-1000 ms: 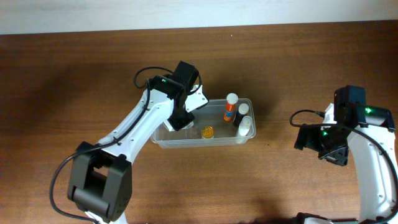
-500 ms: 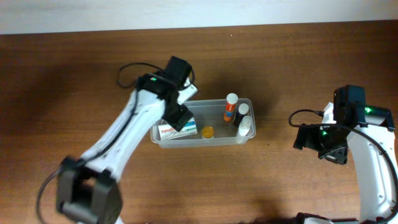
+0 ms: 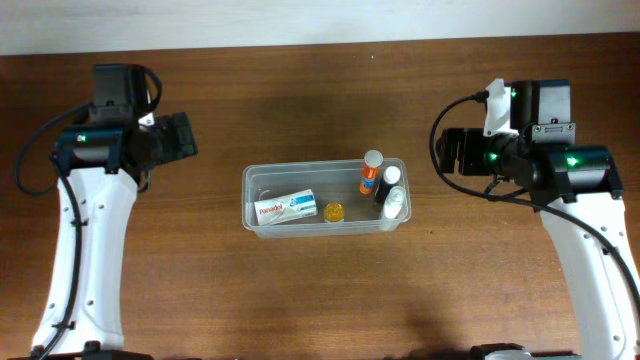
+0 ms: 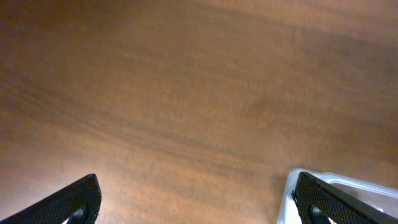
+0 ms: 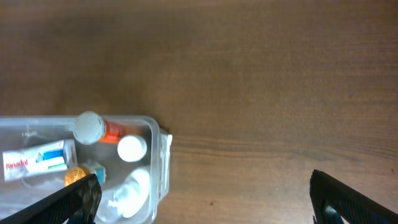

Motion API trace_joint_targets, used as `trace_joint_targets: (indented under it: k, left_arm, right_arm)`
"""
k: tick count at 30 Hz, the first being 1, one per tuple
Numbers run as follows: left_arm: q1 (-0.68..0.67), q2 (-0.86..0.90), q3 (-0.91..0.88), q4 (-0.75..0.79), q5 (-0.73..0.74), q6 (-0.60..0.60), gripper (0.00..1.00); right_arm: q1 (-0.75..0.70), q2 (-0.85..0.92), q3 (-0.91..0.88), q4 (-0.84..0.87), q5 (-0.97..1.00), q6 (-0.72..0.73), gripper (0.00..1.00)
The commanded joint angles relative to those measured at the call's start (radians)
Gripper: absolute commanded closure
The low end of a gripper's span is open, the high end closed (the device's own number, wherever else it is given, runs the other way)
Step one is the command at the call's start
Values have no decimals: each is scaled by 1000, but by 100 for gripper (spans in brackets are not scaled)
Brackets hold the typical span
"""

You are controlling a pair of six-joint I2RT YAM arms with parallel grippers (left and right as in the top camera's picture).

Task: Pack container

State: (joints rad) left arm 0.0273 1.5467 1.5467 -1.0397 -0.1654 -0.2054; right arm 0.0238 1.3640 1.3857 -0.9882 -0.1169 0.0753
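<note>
Filling the view, a wooden table (image 3: 320, 90) holds the clear container (image 3: 247, 200) at centre. Left gripper (image 4: 193, 199) and right gripper (image 5: 205, 196) hang well apart either side, jaws spread, empty. Inside: a white box (image 3: 284, 208), three capped bottles (image 3: 371, 172), a small yellow piece (image 3: 334, 211).

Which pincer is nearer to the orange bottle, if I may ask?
Right. The right pincer sits just past the tub end holding the orange bottle; the left pincer is beyond the opposite end.

All views downward, sharing container (image 3: 300, 166)
</note>
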Motion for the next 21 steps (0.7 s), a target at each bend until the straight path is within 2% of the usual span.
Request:
trace_joint_targets:
  k: [1, 4, 7, 9, 12, 15, 18, 21]
  left_arm:
    - [10, -23, 4, -49, 56, 15, 0]
    - [-2, -105, -37, -47, 58, 71, 0]
    - [-24, -279, -183, 39, 88, 126, 0]
    - [-37, -447, -343, 143, 146, 172, 0]
    - [-39, -739, -607, 269, 147, 173, 0]
    - [-40, -936, -763, 323, 144, 173, 0]
    - [-40, -1081, -840, 299, 144, 173, 0]
    - [-40, -1124, -842, 176, 144, 173, 0]
  right_arm:
    - [9, -38, 7, -31, 61, 13, 2]
    - [10, -126, -21, -40, 133, 54, 2]
    - [11, -290, -148, 15, 171, 64, 2]
    - [11, -441, -293, 66, 175, 64, 2]
    - [11, -693, -508, 118, 175, 64, 2]
    - [10, -880, -641, 140, 175, 64, 2]
    - [9, -985, -721, 151, 174, 64, 1]
    - [9, -996, -746, 116, 174, 64, 2]
